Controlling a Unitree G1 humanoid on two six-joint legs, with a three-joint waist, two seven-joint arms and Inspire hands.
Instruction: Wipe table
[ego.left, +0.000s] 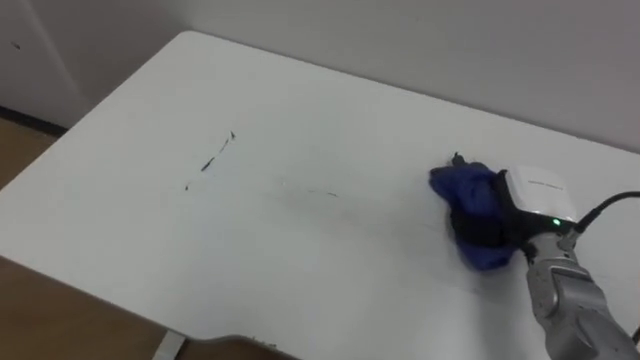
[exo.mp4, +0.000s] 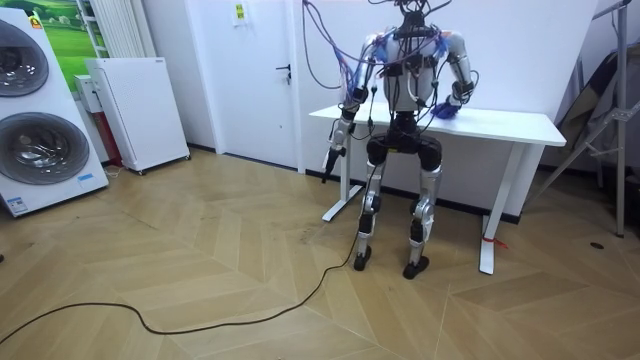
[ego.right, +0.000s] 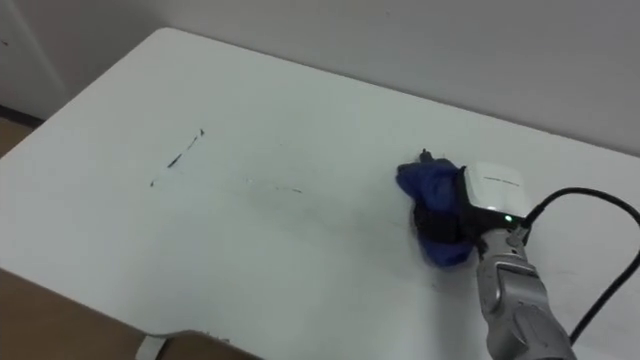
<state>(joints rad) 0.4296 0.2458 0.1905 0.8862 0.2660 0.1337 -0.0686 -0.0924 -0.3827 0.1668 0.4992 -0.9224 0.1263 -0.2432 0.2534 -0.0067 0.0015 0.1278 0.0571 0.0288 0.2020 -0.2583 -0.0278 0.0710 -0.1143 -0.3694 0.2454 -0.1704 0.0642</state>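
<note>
Stands close against the white counter, facing it, back toward the room camera. Rests the right hand on top of a bunched blue cloth toward the counter's right end, well in from the near edge. Cannot tell whether that hand lies flat on the cloth or clutches it, hidden as it is by its own back and by folds of fabric. Lets the left hand hang down beside the counter's left end, off the surface; too small there to read its state.

Probably mid-wipe, with most of the job left. Shows dark streaks on the counter's left half, well apart from the cloth, plus a faint thin line nearer the middle, between the streaks and the cloth.

Next, likely calls for sliding the cloth leftward across the top, over the faint line first and on to the streaks. Needs steady downward pressure so the fabric drags rather than rolls out from under the palm. May need a lean or a sidestep to the left, given how far the streaks sit from the right arm.
</note>
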